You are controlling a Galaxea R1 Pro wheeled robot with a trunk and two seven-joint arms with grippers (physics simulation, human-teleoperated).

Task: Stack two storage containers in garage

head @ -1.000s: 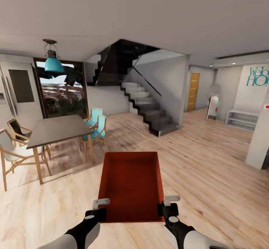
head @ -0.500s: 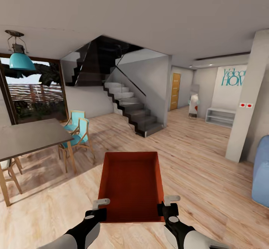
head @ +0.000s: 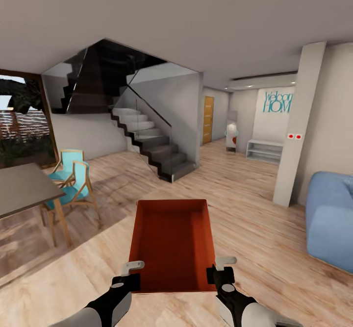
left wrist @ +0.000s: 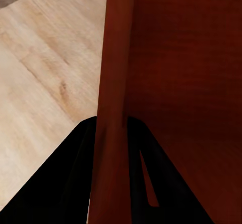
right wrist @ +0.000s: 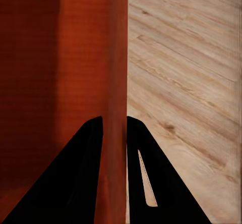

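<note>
**Red-orange box riding between both grippers through the living room**

Red-orange and open-topped, the rectangular storage container [head: 171,243] is being carried low in front of the robot, above the light wood plank flooring [head: 255,219] of the living room. The left gripper [head: 126,274] is pinching the near end of the container's left wall, and the right gripper [head: 219,270] is pinching the near end of its right wall. In each wrist view a wall is standing between two dark fingers [left wrist: 75,183] [right wrist: 80,173], one inside the box and one outside, so both grippers are clenched on the walls.

The step in hand looks like transport toward the garage (no concrete floor in sight yet). Doing it well probably means keeping the two arms at a matched height and spacing so the box is staying level and neither wall is slipping out of its pinch, and turning the base gently. The route should be steering between the dark staircase [head: 152,145] ahead, left of centre, and the blue sofa [head: 331,219] at the right, with the grey dining table [head: 19,189] passing well apart on the left.
</note>
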